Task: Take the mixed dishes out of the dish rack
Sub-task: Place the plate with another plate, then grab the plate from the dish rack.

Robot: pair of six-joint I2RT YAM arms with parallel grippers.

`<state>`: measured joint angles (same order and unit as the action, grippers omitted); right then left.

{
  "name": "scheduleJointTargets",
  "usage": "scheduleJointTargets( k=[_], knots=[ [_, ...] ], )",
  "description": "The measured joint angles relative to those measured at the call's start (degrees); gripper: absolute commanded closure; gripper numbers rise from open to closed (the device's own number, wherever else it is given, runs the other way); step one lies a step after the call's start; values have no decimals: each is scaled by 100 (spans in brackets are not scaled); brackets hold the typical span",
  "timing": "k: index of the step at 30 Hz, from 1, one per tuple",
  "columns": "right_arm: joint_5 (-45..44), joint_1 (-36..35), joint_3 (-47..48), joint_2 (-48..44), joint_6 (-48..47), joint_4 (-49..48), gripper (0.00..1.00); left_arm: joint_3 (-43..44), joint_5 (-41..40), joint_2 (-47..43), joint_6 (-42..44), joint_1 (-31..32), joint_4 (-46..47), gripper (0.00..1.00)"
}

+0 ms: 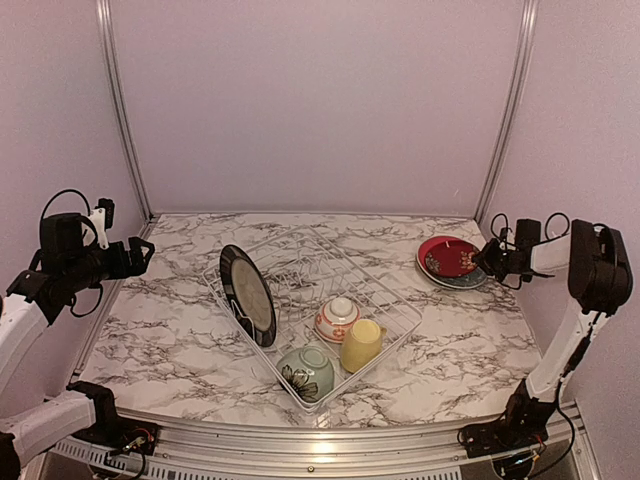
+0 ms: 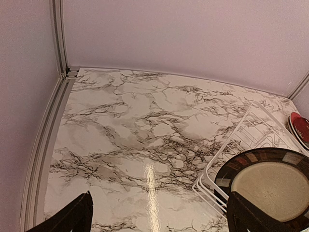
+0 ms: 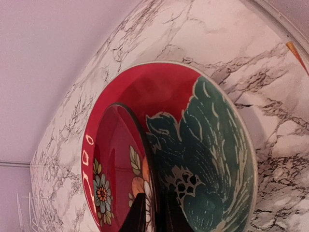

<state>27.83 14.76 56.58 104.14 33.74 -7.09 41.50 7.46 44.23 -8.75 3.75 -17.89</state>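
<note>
While the left gripper (image 1: 143, 255) hangs over the marble table (image 1: 180, 330) with its jaws spread wide and empty, the right gripper (image 1: 487, 258) sits at the rim of two stacked plates. Right jaws are almost together, with only a thin gap in the wrist view; the dark edge of the flowered plate (image 3: 118, 145) runs into that gap; cannot tell whether the fingers (image 3: 140, 212) pinch it or just flank it. Just beyond those jaws and off to their right lies the red-and-teal plate (image 3: 207, 159), on the table and under the flowered one; cannot tell if the upper plate rests flat or tilted. Both plates are outside the dish rack (image 2: 256, 130), which sits well apart from the right jaws, between the two arms. Ahead of the left jaws and to their right is the rack's corner; the black-rimmed plate (image 2: 270, 181) stands on edge there, partly hidden behind the right-hand fingertip in the wrist view. Farther from the left jaws, grouped close at the rack's near end: small red-patterned white bowl (image 1: 337, 318); yellow cup (image 1: 361, 345) just beside it; green flowered bowl (image 1: 306, 372) at the near corner.
</note>
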Motion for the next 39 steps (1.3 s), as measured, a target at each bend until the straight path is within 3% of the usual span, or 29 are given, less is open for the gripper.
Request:
scheduleJointTargets(
  k=[6,14,20,26,36,39],
  knots=[
    [-280,0,343,44,-400,490,62,0,0,0,0,0,0,1],
    [-1141,4,428,-101,-946,1182,50,0,0,-9,0,0,0,1],
    [-1781,-162,197,-813,-1202,1458,40,0,4,15,0,0,0,1],
    [-2251,-1121,190,-1519,-1582,1672,38,0,2,96,0,0,0,1],
    [-2671,-2758,476,-1856,-2111,2120,31,0,0,153,-2,0,0,1],
    [-2710,-2946,560,-1939,-2153,2118,24,0,26,188,-13,0,4,1]
  ],
)
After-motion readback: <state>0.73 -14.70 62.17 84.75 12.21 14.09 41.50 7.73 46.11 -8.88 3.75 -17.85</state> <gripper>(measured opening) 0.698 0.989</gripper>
